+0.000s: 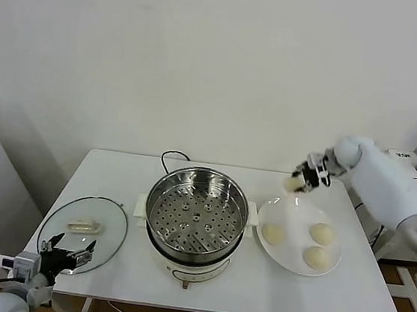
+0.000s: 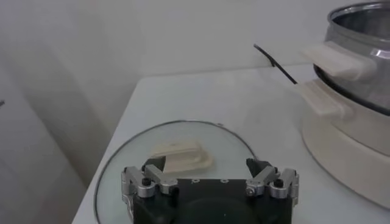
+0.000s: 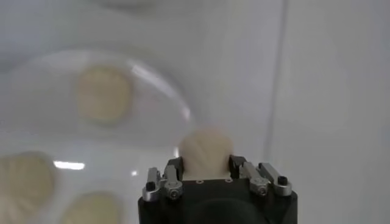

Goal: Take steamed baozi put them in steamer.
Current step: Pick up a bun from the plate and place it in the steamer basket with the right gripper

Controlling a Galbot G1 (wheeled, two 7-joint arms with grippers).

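On the white table (image 1: 254, 282) there are four steamed baozi in all: three lie on the flat white plate (image 1: 293, 211) at the robot's right, and the fourth is lifted above the plate's far edge, pinched in the right gripper (image 1: 301, 181). Of the three on the plate, one baozi (image 1: 273, 233) lies on the side toward the steamer, a second baozi (image 1: 322, 233) lies toward the right edge, and the third baozi (image 1: 317, 257) lies nearest the robot; they sit apart from one another, none touching. The held baozi (image 3: 205, 152) shows in the right wrist view between the two fingers, which are clenched against its sides, with the plate and the other three buns blurred below it. The single steamer (image 1: 196, 219) stands in the middle of the table, just beside the plate, its perforated tray (image 1: 195, 220) bare, with no bun in it yet; it has white handles on both sides and a white base, and a black cord (image 1: 172, 156) loops behind it. One round glass lid (image 1: 84, 225) lies flat on the left part of the table, its white handle (image 2: 183, 157) facing up. The left gripper (image 2: 210, 176) waits at the near left corner, just over the lid's near rim, its two fingers spread wide with nothing between them.
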